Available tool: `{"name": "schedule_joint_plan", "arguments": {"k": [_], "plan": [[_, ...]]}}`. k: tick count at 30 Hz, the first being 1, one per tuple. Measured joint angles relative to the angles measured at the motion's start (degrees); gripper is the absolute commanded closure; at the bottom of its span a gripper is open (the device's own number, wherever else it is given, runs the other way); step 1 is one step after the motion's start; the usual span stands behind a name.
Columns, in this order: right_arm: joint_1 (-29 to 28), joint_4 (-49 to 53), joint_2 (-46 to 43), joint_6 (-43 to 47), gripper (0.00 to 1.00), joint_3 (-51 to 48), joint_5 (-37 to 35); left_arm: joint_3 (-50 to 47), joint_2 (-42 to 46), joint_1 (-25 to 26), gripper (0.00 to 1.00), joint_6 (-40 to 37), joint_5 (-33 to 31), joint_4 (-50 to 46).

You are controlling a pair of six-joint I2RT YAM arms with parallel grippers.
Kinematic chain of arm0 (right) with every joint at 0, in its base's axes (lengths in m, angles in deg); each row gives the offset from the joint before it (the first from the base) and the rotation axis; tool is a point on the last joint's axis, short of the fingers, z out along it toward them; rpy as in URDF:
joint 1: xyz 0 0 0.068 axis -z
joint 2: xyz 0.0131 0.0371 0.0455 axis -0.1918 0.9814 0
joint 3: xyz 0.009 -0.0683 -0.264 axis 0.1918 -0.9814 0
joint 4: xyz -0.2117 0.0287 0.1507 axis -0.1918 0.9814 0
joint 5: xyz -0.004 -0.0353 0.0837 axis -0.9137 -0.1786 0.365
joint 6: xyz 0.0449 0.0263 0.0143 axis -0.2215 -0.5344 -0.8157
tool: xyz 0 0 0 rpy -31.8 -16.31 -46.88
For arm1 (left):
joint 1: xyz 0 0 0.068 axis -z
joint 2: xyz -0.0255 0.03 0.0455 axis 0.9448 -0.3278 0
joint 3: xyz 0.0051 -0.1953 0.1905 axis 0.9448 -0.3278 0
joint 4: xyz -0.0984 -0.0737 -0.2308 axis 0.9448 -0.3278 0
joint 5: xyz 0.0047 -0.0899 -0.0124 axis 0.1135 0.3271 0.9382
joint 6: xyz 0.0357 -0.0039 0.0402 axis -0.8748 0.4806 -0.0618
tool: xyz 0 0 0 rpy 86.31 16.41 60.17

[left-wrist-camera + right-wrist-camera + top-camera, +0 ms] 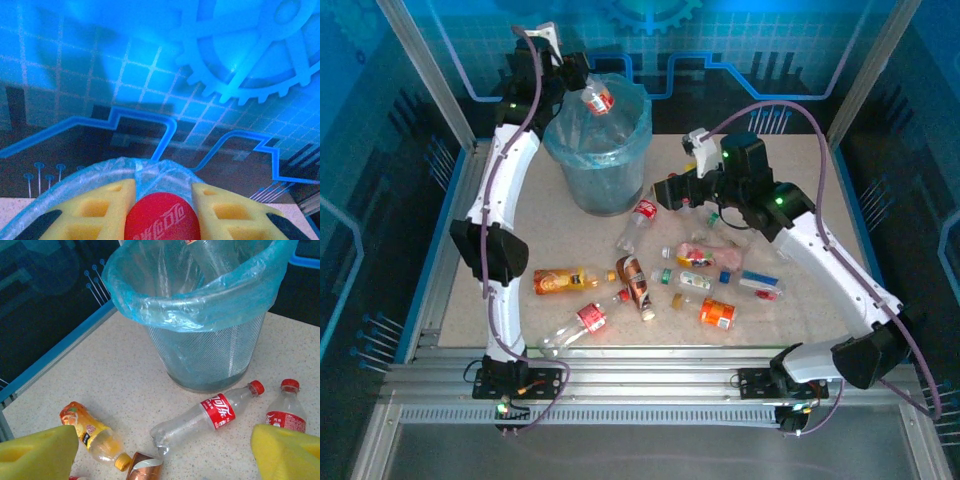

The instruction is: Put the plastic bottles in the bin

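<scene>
A speckled beige tabletop [790, 180] sits inside blue gear-patterned walls [125, 70]. The left gripper [582, 82], with yellow foam pads [100, 205], clamps a clear red-labelled plastic bottle [596, 98] above the round mesh bin [602, 180], which is lined with translucent blue film. The right gripper [662, 190], its jaws wide apart, hovers over scattered bottles [585, 318] lying beside the bin.

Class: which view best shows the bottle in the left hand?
Top external: the red-labelled bottle shows nearly whole, tilted over the bin in the left hand. Left wrist gives its red cap between the pads; right wrist, part of its clear body above the bin.
</scene>
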State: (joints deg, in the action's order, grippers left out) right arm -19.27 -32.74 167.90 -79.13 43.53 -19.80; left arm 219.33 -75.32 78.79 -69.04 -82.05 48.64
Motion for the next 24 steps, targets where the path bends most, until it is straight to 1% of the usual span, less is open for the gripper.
{"name": "schedule_joint_plan", "arguments": {"k": [5, 13, 24], "plan": [[0.0, 0.1, 2.1, 0.0, 0.10, 0.1, 0.0, -3.8, -0.5, 0.0, 1.00, 0.2, 1.2, 0.4], [0.0, 0.4, 3.1, 0.1, 0.11, 1.7, 0.3, -8.0, -1.5, 0.0, 1.00, 0.2, 3.2, 2.4], [0.0, 0.9, 4.8, 0.5, 0.11, 2.2, 0.4, -8.3, -5.4, 0.0, 1.00, 0.4, 5.5, 3.4]]}}
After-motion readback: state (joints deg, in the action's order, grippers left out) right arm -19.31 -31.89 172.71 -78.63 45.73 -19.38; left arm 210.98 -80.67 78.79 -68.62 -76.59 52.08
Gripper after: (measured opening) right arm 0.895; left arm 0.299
